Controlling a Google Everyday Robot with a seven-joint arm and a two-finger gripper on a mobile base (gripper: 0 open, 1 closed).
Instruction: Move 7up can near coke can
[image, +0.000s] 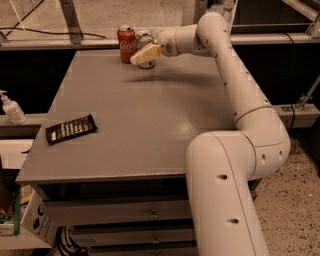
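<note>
The red coke can (126, 44) stands upright at the far edge of the grey table (150, 125). The silver-white 7up can (145, 38) stands right beside it on its right, almost touching. My gripper (143, 51) reaches in from the right and is wide open at the 7up can. One cream finger (145, 54) crosses the can's front and hides its middle. The can's base shows just below the finger, at table level.
A black snack packet (71, 129) lies near the table's left front edge. A white pump bottle (11, 108) stands on a ledge left of the table. A metal rail runs behind the cans. My arm (240, 85) spans the table's right side.
</note>
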